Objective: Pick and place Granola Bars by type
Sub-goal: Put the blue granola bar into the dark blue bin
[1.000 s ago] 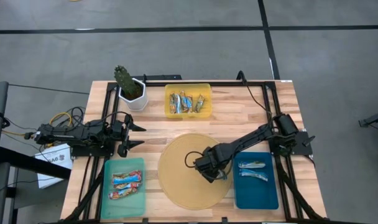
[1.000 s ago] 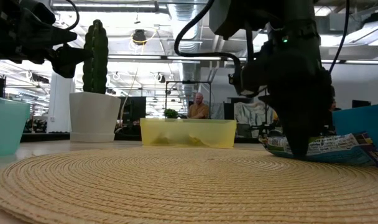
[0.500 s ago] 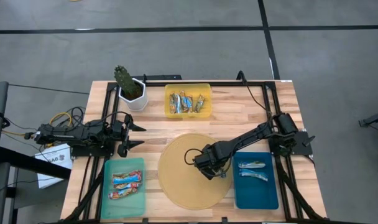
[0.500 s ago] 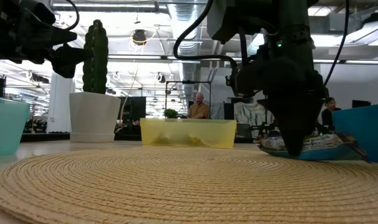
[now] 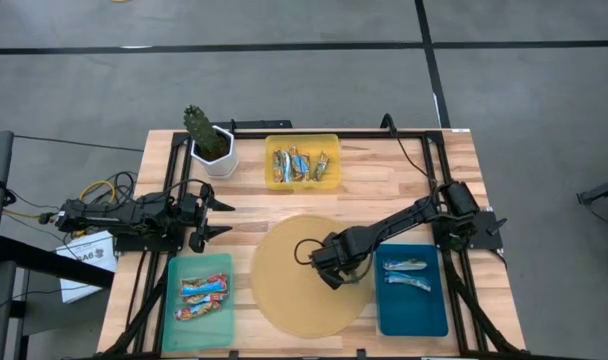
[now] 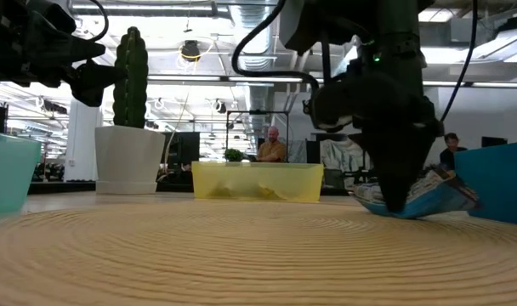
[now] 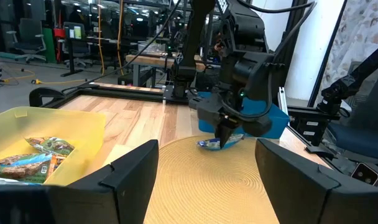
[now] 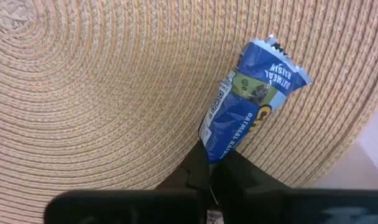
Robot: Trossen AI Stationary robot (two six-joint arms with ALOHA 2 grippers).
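Note:
A blue-white granola bar (image 8: 251, 106) sits at the right part of the round woven mat (image 5: 284, 295), and my right gripper (image 5: 346, 278) is shut on it. In the low view the bar (image 6: 433, 194) sticks out sideways from the gripper (image 6: 396, 202). My left gripper (image 5: 222, 218) hovers open at the table's left, holding nothing. A yellow tray (image 5: 302, 140) at the far middle holds several mixed bars. Red-and-blue bars lie in the teal tray (image 5: 224, 300) at the near left. Two blue-white bars lie in the blue tray (image 5: 436, 300) at the near right. My right gripper pinches the middle part of the bar's wrapper (image 8: 212, 148) between its two fingers, which come from above and point down. The bar runs out on both sides of the fingers. Its held part is low at the mat, and one end (image 6: 452, 180) tilts up toward the blue tray.
A cactus in a white pot (image 5: 212, 148) stands at the far left corner. Black frame rails (image 5: 334, 131) run along the table's edges. A person (image 6: 271, 146) sits in the room beyond the table.
My right gripper has shut on the middle part of the blue-white bar. The bar, which lay flat on the mat, now has one end tipped up off it.

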